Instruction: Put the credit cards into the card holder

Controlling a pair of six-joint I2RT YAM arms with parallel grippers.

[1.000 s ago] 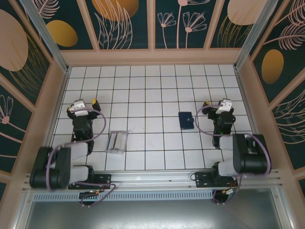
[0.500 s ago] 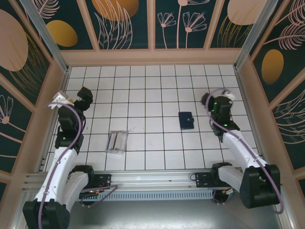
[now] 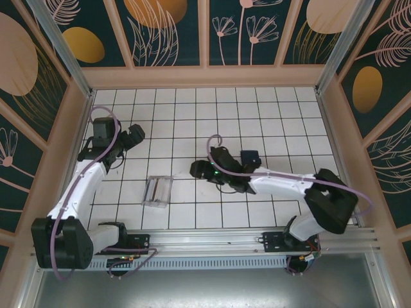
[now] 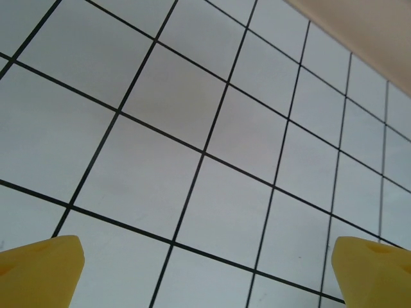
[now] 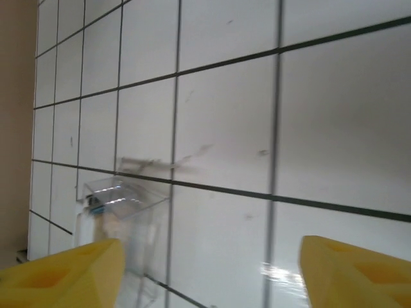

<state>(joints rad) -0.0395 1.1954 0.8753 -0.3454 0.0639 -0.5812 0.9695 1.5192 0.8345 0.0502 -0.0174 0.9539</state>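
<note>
Right gripper [image 5: 205, 276] jaws apart, empty, aimed left at clear card box [image 5: 122, 205], probably to take a card. Left gripper [image 4: 205, 269] spread wide, idle over far-left tiles [image 4: 192, 96].

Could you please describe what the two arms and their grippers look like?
The left arm and right arm each have white tubular links between bulky black joints, with a lilac cable looped alongside. The wrist heads are black. The left gripper and right gripper end in blunt yellow fingertips.
</note>
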